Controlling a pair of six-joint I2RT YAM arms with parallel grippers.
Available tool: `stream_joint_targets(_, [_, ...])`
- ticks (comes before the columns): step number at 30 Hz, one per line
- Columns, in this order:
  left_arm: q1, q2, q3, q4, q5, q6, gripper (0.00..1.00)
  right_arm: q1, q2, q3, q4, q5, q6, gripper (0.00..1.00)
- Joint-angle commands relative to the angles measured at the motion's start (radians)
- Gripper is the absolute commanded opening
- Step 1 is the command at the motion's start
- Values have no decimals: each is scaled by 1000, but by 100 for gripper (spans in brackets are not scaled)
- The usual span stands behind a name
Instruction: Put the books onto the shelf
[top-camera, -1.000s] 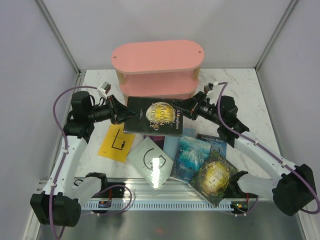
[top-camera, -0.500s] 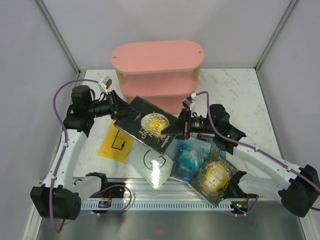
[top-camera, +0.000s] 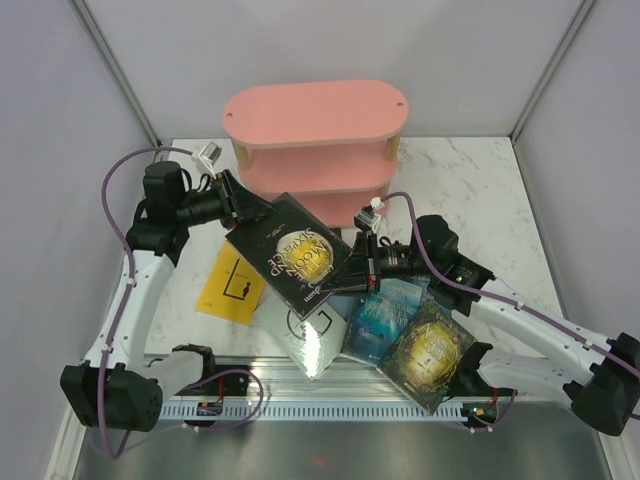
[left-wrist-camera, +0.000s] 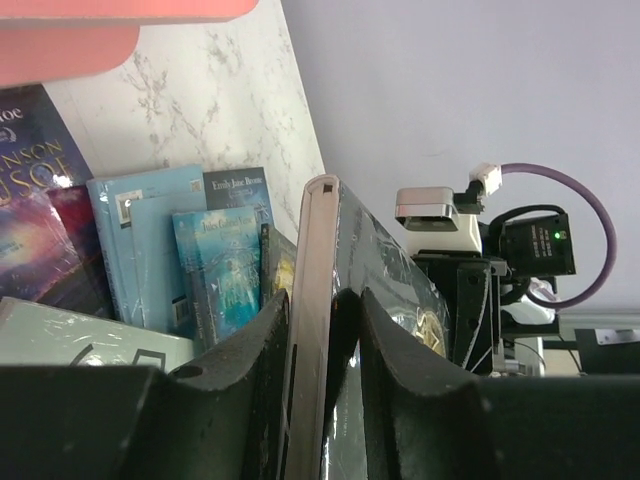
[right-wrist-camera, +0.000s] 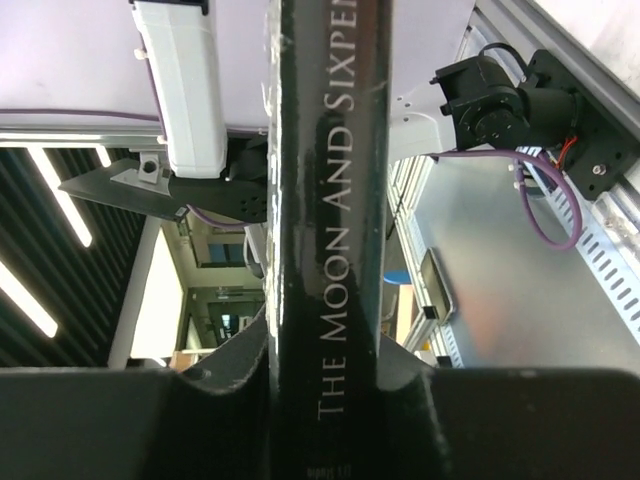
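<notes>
While the black paperback (top-camera: 292, 255) with the golden moon on its cover hangs tilted in the air, just in front of the pink three-tier shelf (top-camera: 315, 110) with oval boards and light wooden supports, both arms have hold of it. The left gripper (top-camera: 240, 207) is clamped on the far-left corner, the one nearest the shelf, and its wrist camera shows the dark fingers (left-wrist-camera: 262, 345) pressed against both faces at the page edge. Over on the other side, the right gripper (top-camera: 352, 268) pinches the opposite edge: it's the spine, lettered "The Moon and Sixpence", running straight up between the fingers. So the book spans from one gripper to the other. It sits above the yellow paperback (top-camera: 232, 283), the pale grey-green paperback (top-camera: 305, 335), the teal paperback (top-camera: 378, 315) and the green-gold paperback (top-camera: 430, 355), all lying flat on the white marble table (top-camera: 470, 180). Whether its far corner touches the lowest board, I cannot tell.
</notes>
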Motion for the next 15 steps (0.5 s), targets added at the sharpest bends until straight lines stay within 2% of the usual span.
stream_joint_targets(1, [-12,-12,82,-115,-134,99,14,35,-51,120,41,16,-145,0])
stream_joint_targets(2, [-9,-19,96,-134,-142,108,17,32,-52,130,1,38,-156,0])
stream_joint_targets(4, [-1,-42,134,-160,-165,126,32,29,-58,160,-38,102,-190,0])
stream_joint_targets(5, [2,-48,157,-184,-171,142,55,23,-61,171,-65,123,-199,0])
stream_joint_targets(7, [3,-73,177,-214,-200,160,71,19,-64,206,-93,170,-221,0])
stream_joint_targets(8, [6,-81,202,-243,-212,183,82,12,-65,220,-114,177,-238,0])
stream_joint_targets(10, [9,-104,226,-280,-255,206,90,6,-66,257,-137,193,-255,0])
stream_joint_targets(11, [12,-111,254,-322,-274,230,99,-4,-66,268,-148,194,-262,0])
stream_joint_targets(14, [14,-130,326,-387,-373,264,100,-25,-63,315,-179,190,-265,0])
stream_joint_targets(15, [15,-134,346,-433,-454,267,100,-33,-61,329,-185,191,-264,0])
